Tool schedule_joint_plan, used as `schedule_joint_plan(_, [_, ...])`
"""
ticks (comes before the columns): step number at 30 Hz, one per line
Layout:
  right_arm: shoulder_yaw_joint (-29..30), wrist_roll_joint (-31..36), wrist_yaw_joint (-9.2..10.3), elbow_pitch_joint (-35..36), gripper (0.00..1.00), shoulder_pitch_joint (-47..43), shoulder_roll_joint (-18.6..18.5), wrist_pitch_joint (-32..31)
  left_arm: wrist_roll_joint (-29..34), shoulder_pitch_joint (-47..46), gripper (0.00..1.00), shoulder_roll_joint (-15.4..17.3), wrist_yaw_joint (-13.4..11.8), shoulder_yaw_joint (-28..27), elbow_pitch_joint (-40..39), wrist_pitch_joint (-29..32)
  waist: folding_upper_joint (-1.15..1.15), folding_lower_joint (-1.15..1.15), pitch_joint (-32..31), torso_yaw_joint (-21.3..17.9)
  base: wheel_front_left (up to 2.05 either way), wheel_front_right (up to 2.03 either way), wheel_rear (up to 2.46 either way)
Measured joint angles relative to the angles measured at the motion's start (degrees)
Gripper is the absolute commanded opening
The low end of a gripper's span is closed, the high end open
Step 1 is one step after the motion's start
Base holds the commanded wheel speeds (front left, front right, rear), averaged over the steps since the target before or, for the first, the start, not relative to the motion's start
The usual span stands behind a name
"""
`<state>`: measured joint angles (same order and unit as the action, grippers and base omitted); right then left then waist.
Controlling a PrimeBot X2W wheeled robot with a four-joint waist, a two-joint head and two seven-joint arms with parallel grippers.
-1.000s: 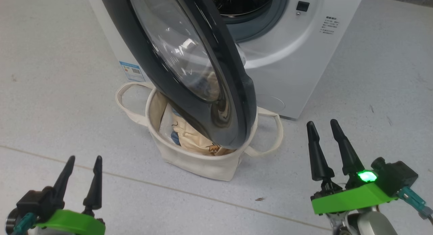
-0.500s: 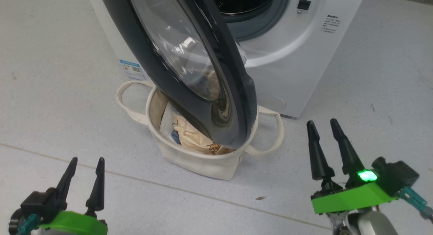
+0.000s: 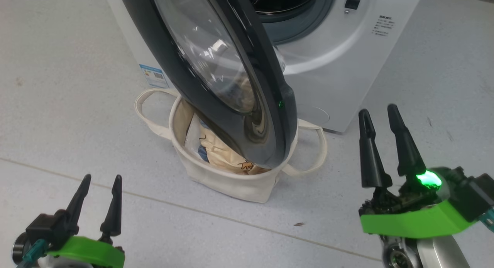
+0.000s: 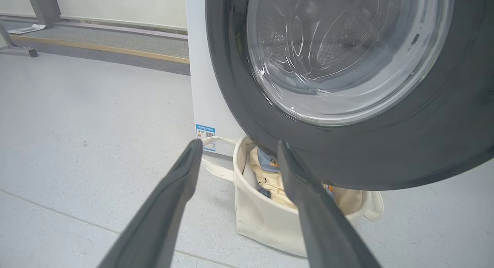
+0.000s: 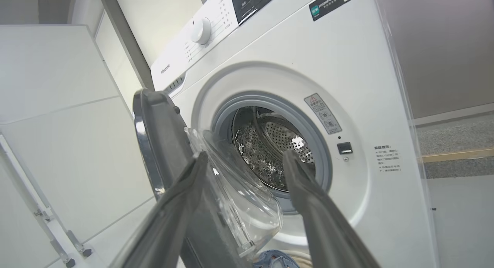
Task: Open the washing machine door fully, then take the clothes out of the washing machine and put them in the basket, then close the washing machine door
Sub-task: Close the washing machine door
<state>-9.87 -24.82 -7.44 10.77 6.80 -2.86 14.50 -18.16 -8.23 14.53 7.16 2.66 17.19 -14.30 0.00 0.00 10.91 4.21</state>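
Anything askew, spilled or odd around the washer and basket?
Nothing spilled or damaged. One oddity: the basket stands right under the open washing machine door, whose lower rim overhangs the clothes inside; whether they touch is unclear.

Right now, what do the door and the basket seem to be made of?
Door: likely glossy black plastic rim, showing sharp reflections, around a clear bulge, glass or plastic. Basket: cream woven cloth, probably canvas; matte, with a soft rim and limp loop handles.
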Motion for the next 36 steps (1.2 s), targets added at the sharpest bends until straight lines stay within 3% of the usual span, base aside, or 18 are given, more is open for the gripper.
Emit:
schedule_joint_plan(1, [-0.5,-0.1,0.0,1.0,0.65,0.2,0.0,0.2,0.0,0.0,1.0,0.0,0.0,0.0,0.0,0.0,0.0,0.0,0.1,0.1,0.0,0.0,0.0])
schedule_joint_plan(2, [-1.3,-0.5,0.0,2.0,0.0,0.3,0.0,0.2,0.0,0.0,1.0,0.0,0.0,0.1,0.0,0.0,0.0,0.0,0.2,0.2,0.0,0.0,0.0])
schedule_joint_plan(11, [-13.9,-0.7,0.0,4.3,0.0,3.2,-0.2,0.2,-0.1,-0.5,1.0,0.0,0.0,1.3,0.0,0.0,0.0,0.0,0.9,1.8,0.0,0.0,0.0])
schedule_joint_plan(18, [-21.8,1.1,0.0,-3.1,0.0,6.1,-0.3,0.2,-0.7,-1.4,1.0,0.0,0.0,1.9,0.0,0.0,0.0,0.0,2.3,3.3,0.0,0.0,0.0])
schedule_joint_plan(24, [-19.9,2.4,0.0,-9.3,0.0,8.0,-0.6,0.2,-0.9,-2.1,1.0,-0.2,0.0,2.4,-0.1,0.0,0.0,0.0,3.9,4.7,0.0,0.0,0.0])
schedule_joint_plan(36, [-10.0,0.5,-0.05,-11.1,0.0,8.5,-0.7,0.2,-1.3,-3.4,1.0,-0.3,0.0,2.6,-0.1,0.0,0.0,0.0,6.6,5.6,0.0,0.0,0.0])
